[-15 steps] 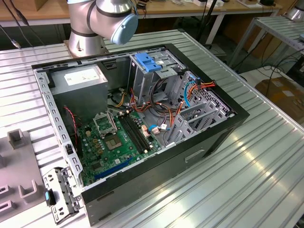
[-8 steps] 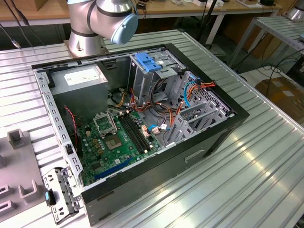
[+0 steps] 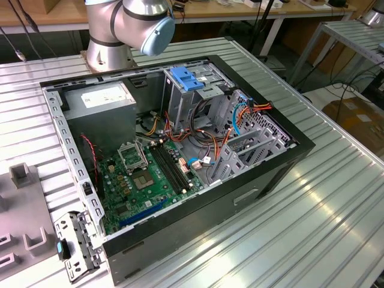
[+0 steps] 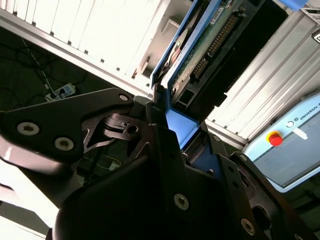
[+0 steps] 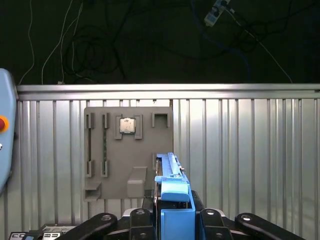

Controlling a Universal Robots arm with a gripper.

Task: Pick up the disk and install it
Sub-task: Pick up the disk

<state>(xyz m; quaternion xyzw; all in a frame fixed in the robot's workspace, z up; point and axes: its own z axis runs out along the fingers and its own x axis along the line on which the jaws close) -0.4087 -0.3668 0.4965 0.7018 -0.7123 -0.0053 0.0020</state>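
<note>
Gripper (image 5: 175, 222) is clenched on the disk (image 5: 170, 167). In the first wrist view the black fingers (image 5: 142, 217) press on the blue carrier rails (image 5: 175, 192) from either side. The drive stands edge-on between them and reaches out past the fingertips.

Beyond the disk's far end lies a grey fixture plate (image 5: 127, 165) on the ribbed aluminium table (image 5: 250, 150). A processor chip (image 5: 127, 125) is seated in one of the plate's pockets, farther from the gripper than the disk's tip. The disk's far end is clear of the plate.

In the second wrist view the disk's green circuit-board face is turned to the camera, with a blue rail running along its edge from the fingers outward. A light-blue teach pendant (image 4: 295, 150) with a red stop button (image 4: 275, 138) lies on the table off to one side of the gripper, well apart from the disk.

In the exterior view the arm (image 3: 132, 24) stands at the table's far edge, behind the open computer case (image 3: 252, 186). Inside the case we note:
- a drive cage (image 3: 180, 108) topped by a blue latch (image 3: 187, 79)
- a power supply (image 3: 99, 99)
- the motherboard (image 3: 150, 174)

From this picture we cannot tell how the case lies relative to the gripper.
</note>
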